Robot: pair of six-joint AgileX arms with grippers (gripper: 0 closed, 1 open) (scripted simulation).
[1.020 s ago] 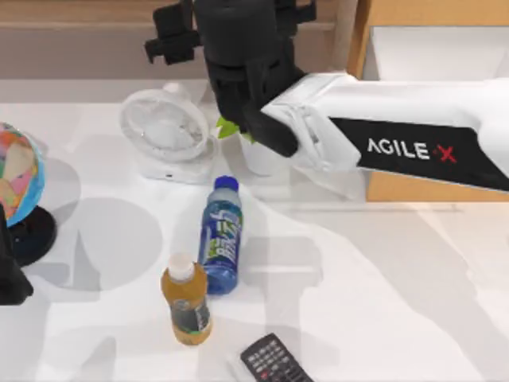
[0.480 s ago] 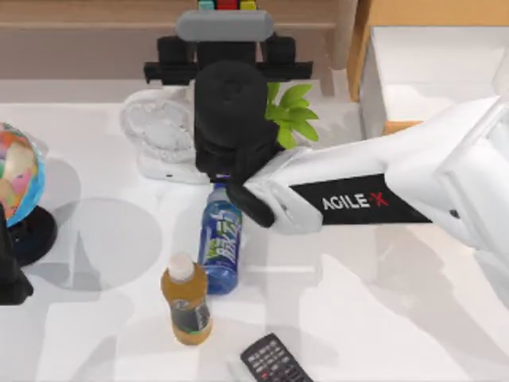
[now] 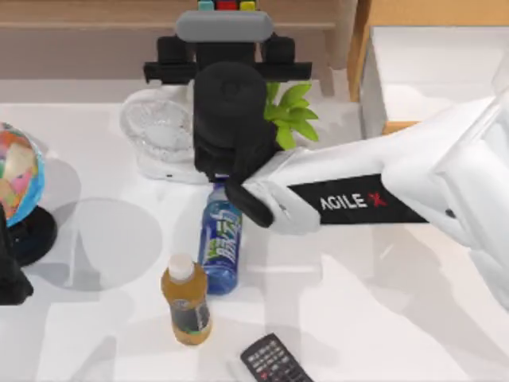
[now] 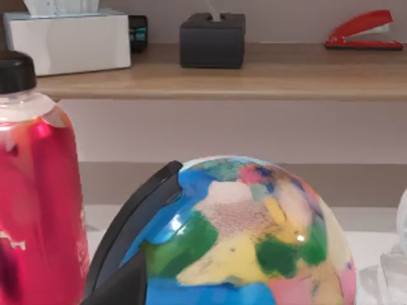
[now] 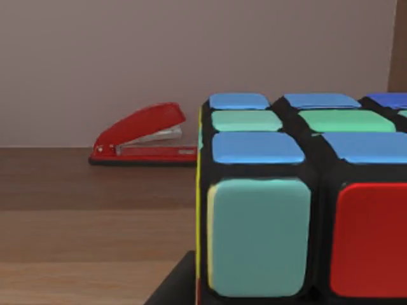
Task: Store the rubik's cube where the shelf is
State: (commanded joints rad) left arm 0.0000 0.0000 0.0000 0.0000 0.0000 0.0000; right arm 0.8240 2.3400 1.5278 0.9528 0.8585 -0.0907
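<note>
The rubik's cube [image 3: 227,4] shows teal, red and yellow squares at the top edge of the top view, over the light-brown shelf [image 3: 87,14]. My right gripper [image 3: 227,9] reaches there from the right and is shut on the cube. In the right wrist view the cube [image 5: 299,210] sits close up, a black finger [image 5: 175,283] against its side and the shelf [image 5: 82,210] under it. My left gripper [image 3: 9,278] is parked at the table's left edge.
A white fan [image 3: 163,131], a green plant [image 3: 290,115], a blue bottle [image 3: 220,239], an orange bottle [image 3: 185,306], a remote [image 3: 274,362] and a globe [image 3: 16,175] stand on the table. A red stapler [image 5: 143,136] lies on the shelf. A wooden drawer [image 3: 429,64] is at the right.
The right arm swung round and carried the cube back to the shelf. In the last half second it only crept slightly left. The left arm stayed still.
</note>
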